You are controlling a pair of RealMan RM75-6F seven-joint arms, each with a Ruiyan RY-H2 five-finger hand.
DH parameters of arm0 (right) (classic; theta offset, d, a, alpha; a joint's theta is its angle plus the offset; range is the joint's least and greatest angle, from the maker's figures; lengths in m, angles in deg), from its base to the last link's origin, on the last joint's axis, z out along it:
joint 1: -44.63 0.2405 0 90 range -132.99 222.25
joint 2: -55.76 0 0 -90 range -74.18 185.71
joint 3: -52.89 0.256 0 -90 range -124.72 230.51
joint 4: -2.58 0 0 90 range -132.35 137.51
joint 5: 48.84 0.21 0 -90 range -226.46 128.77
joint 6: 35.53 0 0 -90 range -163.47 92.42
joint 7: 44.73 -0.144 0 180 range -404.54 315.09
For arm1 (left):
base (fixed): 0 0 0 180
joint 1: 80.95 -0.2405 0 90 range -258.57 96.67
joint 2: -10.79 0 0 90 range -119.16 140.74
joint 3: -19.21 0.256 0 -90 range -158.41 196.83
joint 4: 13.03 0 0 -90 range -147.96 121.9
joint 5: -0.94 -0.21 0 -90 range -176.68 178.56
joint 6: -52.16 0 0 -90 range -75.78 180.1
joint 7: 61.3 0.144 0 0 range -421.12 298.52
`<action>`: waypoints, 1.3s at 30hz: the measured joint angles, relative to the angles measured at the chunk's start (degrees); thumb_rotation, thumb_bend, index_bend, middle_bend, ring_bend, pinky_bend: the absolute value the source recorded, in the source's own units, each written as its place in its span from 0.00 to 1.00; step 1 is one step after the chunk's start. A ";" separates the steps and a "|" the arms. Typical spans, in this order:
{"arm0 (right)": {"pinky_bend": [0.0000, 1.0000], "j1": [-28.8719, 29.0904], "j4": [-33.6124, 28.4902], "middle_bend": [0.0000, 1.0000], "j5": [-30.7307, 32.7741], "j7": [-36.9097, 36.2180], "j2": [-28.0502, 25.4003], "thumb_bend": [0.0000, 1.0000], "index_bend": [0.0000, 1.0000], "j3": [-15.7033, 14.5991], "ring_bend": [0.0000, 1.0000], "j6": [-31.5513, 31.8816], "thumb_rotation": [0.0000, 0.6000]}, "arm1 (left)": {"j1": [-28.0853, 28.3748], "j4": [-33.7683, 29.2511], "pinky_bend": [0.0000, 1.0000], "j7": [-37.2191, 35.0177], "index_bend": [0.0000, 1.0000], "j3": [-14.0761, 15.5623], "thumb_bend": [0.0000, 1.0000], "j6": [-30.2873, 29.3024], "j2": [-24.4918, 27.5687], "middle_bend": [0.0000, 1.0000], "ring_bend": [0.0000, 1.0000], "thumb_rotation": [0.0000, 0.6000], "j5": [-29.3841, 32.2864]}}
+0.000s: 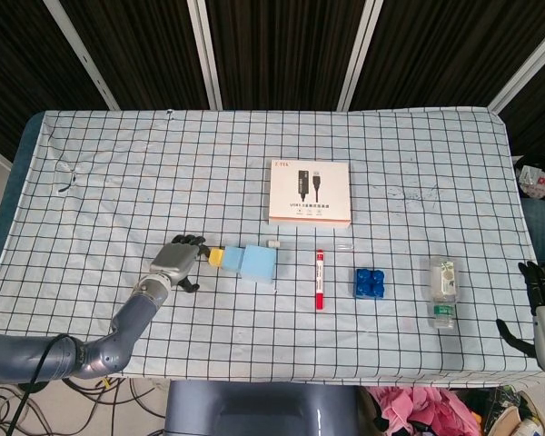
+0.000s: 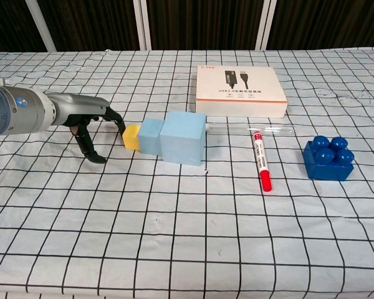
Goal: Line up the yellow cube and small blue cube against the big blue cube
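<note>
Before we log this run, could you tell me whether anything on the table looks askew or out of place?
Nothing stands out. The yellow cube, small blue cube and big blue cube sit in a row, with the left hand touching the yellow one.

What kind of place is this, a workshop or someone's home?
Probably a robot test lab: a table under a checked cloth, a robot's left hand by toy cubes, loose cables underneath, and dark slatted panels behind.

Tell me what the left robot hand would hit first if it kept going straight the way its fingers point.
The left robot hand points right along the table, so it would meet the yellow cube first; a fingertip looks already at it. Behind it sit the small blue cube and big blue cube.
</note>
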 measured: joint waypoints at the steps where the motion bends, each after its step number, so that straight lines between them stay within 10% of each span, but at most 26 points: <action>1: 0.11 -0.01 0.00 0.04 0.00 -0.02 -0.01 0.22 0.00 0.01 0.00 0.02 1.00 | 0.01 -0.13 0.00 0.11 0.26 0.07 0.26 -0.23 0.19 0.07 0.00 1.00 0.06; 11: 0.11 0.03 0.12 0.04 0.13 0.00 0.03 0.22 0.00 0.04 0.00 -0.12 1.00 | -2.05 -5.01 0.00 -0.82 0.21 0.42 0.26 -4.95 5.53 0.07 0.00 1.00 -2.93; 30: 0.11 1.39 0.55 0.04 -1.37 2.03 1.47 0.22 0.00 -0.38 0.00 -1.34 1.00 | -31.46 -11.31 0.00 -29.24 0.11 13.90 0.25 -34.25 23.25 0.03 0.00 1.00 -57.99; 39: 0.11 1.15 1.03 0.04 -1.46 0.58 1.30 0.22 0.00 -0.16 0.00 -0.46 1.00 | -42.01 -8.94 0.00 -32.28 0.11 18.24 0.25 -43.13 26.83 0.02 0.00 1.00 -64.59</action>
